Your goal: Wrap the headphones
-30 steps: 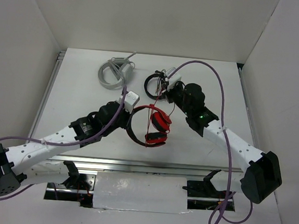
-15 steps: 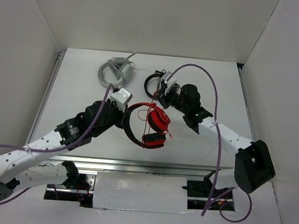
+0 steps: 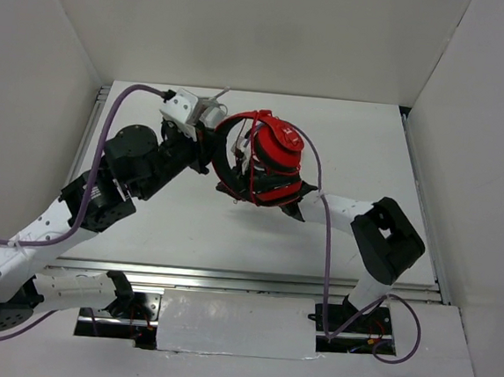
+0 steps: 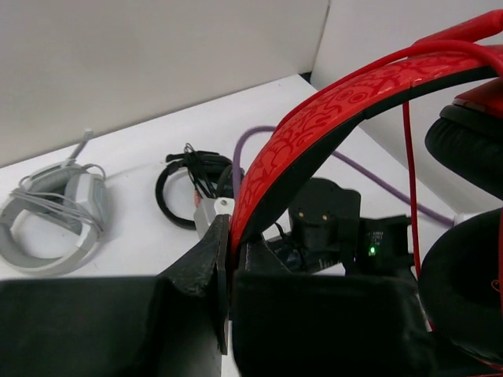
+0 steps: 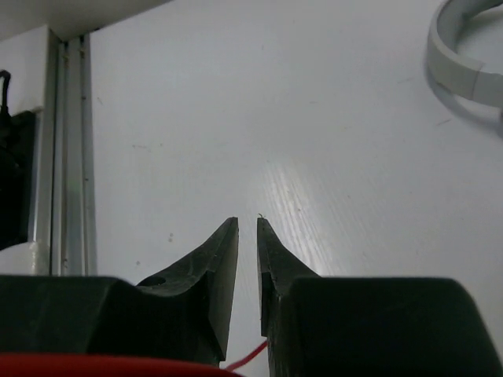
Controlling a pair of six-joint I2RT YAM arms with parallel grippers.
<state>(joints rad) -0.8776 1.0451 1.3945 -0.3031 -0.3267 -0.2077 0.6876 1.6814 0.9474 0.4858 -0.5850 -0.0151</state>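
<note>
Up off the desk (image 3: 371, 137) with the headphones (image 3: 272, 159) — upper centre of the overhead view.
Clamped on the red headband (image 4: 314, 126) by the left fingers (image 4: 196, 271); the right fingers open to a narrow slit — no red cable gripped between them.

I count 3 sets of headphones: 1 red pair (image 3: 278, 147), 1 black pair (image 4: 196, 166), 1 grey pair (image 4: 78, 196). Arms: 2, the left arm (image 3: 55, 224) & right arm (image 3: 380, 235), w/ 1 pincer each, my left pincer (image 4: 229, 243) & right pincer (image 5: 247, 224). Purple cables (image 3: 127, 98): 2, 1 per arm. Table (image 3: 143, 223): 1.
</note>
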